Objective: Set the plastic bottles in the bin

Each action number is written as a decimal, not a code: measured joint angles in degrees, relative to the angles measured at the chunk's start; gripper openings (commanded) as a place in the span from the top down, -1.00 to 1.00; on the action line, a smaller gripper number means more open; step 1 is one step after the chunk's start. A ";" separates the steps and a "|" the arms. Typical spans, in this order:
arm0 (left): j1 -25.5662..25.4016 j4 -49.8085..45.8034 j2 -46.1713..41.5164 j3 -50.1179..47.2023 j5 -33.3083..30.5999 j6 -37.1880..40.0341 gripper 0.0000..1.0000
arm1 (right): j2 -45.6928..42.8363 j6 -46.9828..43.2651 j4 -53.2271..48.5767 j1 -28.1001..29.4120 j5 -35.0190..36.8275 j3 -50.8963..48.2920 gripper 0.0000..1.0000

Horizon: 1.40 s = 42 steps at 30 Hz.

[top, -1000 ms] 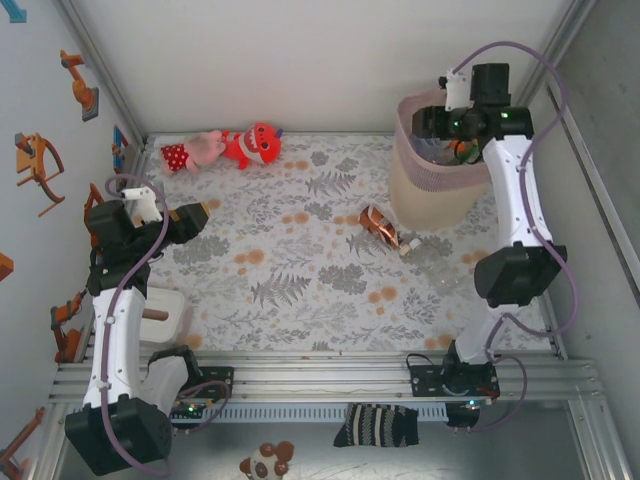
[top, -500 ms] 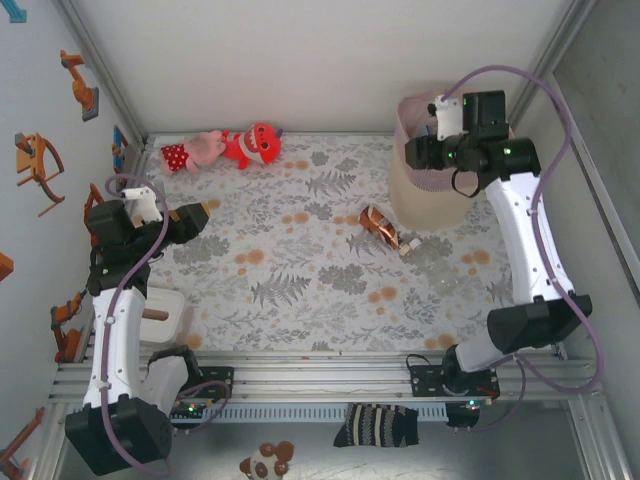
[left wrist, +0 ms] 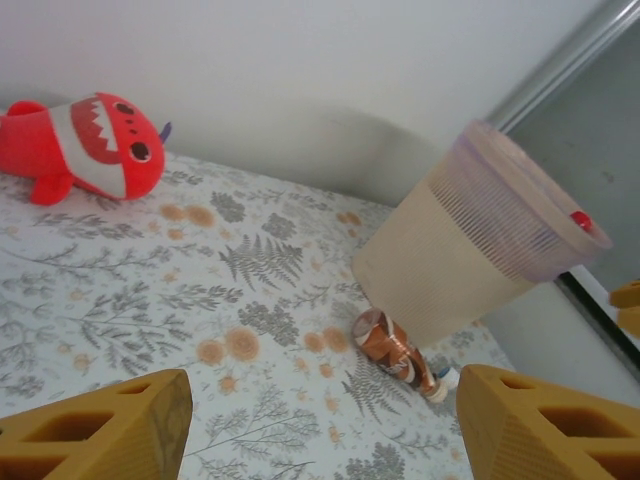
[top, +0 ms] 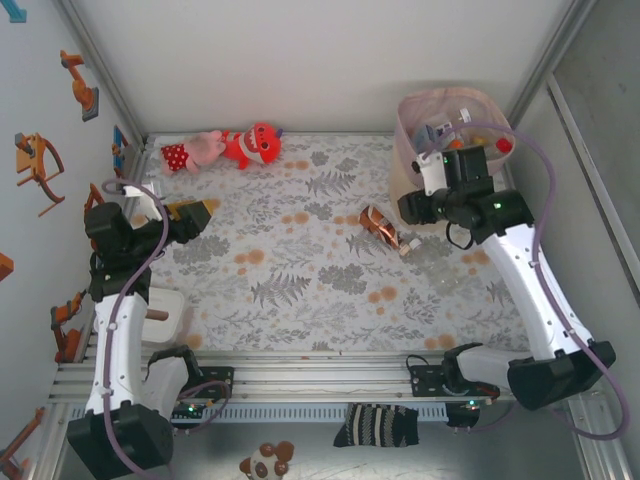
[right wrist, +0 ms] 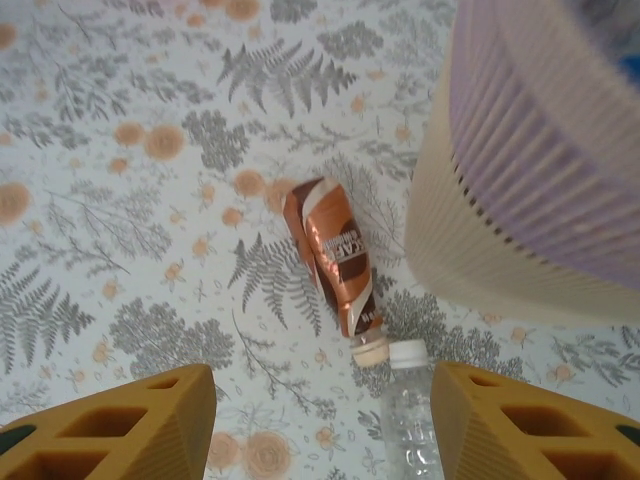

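Note:
A brown-labelled bottle [top: 380, 229] [right wrist: 332, 253] [left wrist: 392, 348] lies on the flowered table just left of the bin's foot. A clear bottle [right wrist: 412, 415] with a white cap lies cap to cap with it. The bin [top: 404, 190] [left wrist: 450, 260] [right wrist: 520, 200], pink mesh rim over cream body, stands at the back right. Several bottles [top: 462, 125] lie inside it. My right gripper [top: 412, 212] [right wrist: 322, 425] hangs open above the two lying bottles, nothing between its fingers. My left gripper [top: 195, 213] [left wrist: 320, 430] is open and empty at the left, far from the bottles.
Red and pink plush toys [top: 225, 148] [left wrist: 85, 145] lie along the back wall. A small white box [top: 165, 315] sits by the left arm's base. A striped sock [top: 378, 425] lies below the front rail. Walls close in on the left, back and right.
My right arm has come away from over the bin, down and left toward the bottles on the table; the bin's inside now shows. The left arm has barely moved.

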 measured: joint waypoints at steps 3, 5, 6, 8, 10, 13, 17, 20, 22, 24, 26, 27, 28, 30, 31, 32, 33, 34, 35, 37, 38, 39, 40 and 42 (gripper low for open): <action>-0.02 2.05 -0.42 -0.55 1.57 -1.05 -0.41 | 0.07 -0.81 1.07 0.63 1.55 -4.02 -0.14; -0.07 2.93 -0.90 -0.72 2.14 -1.49 -0.42 | 0.26 -1.57 1.77 1.25 2.84 -6.43 -0.14; -0.11 3.32 -1.25 -0.74 2.38 -1.73 -0.43 | 0.57 -1.86 1.95 1.57 3.52 -7.30 -0.14; -0.17 4.22 -2.01 -0.96 2.73 -1.95 -0.44 | 1.46 -2.56 2.49 2.34 4.79 -8.50 -0.14; -0.44 4.79 -2.67 -1.14 3.06 -2.19 -0.44 | 2.56 -3.28 3.54 3.39 6.32 -9.68 -0.14; -0.55 5.46 -2.91 -1.25 3.30 -2.36 -0.44 | 4.44 -4.46 4.92 5.11 8.92 -11.37 -0.14; -0.68 5.55 -3.06 -1.33 3.32 -2.36 -0.44 | 7.82 -5.95 5.81 7.19 12.22 -12.26 -0.13; -0.76 5.64 -3.30 -1.36 3.34 -2.36 -0.45 | 10.47 -7.17 6.47 8.04 14.03 -12.39 -0.14; -0.81 5.64 -3.45 -1.36 3.34 -2.36 -0.45 | 11.82 -7.80 6.71 8.24 14.97 -12.50 -0.13; -0.81 5.66 -3.56 -1.36 3.34 -2.36 -0.45 | 12.79 -8.68 7.28 8.24 15.87 -12.94 -0.14; -0.81 5.66 -3.61 -1.36 3.32 -2.36 -0.45 | 13.49 -9.46 7.50 8.24 16.39 -13.31 -0.14; -0.81 5.64 -3.63 -1.36 3.32 -2.36 -0.45 | 13.90 -9.94 7.58 8.24 16.59 -13.33 -0.14; -0.81 5.64 -3.63 -1.36 3.34 -2.34 -0.45 | 14.29 -10.34 7.72 8.24 16.74 -13.33 -0.13; -0.81 5.64 -3.63 -1.36 3.32 -2.34 -0.45 | 15.54 -11.23 8.00 8.24 17.22 -13.33 -0.14; -0.81 5.62 -3.63 -1.36 3.32 -2.34 -0.45 | 16.06 -11.58 8.04 8.24 17.35 -13.33 -0.14; -0.81 5.62 -3.63 -1.36 3.32 -2.34 -0.45 | 16.90 -12.11 8.07 8.24 17.46 -13.33 -0.14; -0.81 5.62 -3.63 -1.36 3.32 -2.34 -0.45 | 17.66 -12.48 8.15 8.24 17.51 -13.33 -0.14; -0.81 5.62 -3.63 -1.36 3.32 -2.34 -0.45 | 18.36 -12.79 8.22 8.24 17.62 -13.33 -0.14; -0.81 5.60 -3.63 -1.36 3.32 -2.32 -0.45 | 19.21 -13.16 8.24 8.24 17.70 -13.29 -0.14; -0.81 5.60 -3.63 -1.36 3.32 -2.32 -0.45 | 21.05 -13.79 8.33 8.24 17.99 -13.05 -0.14; -0.81 5.60 -3.63 -1.36 3.32 -2.32 -0.45 | 21.92 -14.19 8.44 8.24 18.23 -12.94 -0.14; -0.81 5.57 -3.63 -1.36 3.32 -2.32 -0.45 | 22.97 -14.62 8.50 8.24 18.60 -12.79 -0.14; -0.81 5.57 -3.63 -1.36 3.32 -2.32 -0.45 | 23.71 -14.86 8.57 8.24 18.86 -12.68 -0.14; -0.81 5.51 -3.67 -1.36 3.30 -2.32 -0.45 | 25.38 -15.50 8.66 8.24 19.43 -12.35 -0.14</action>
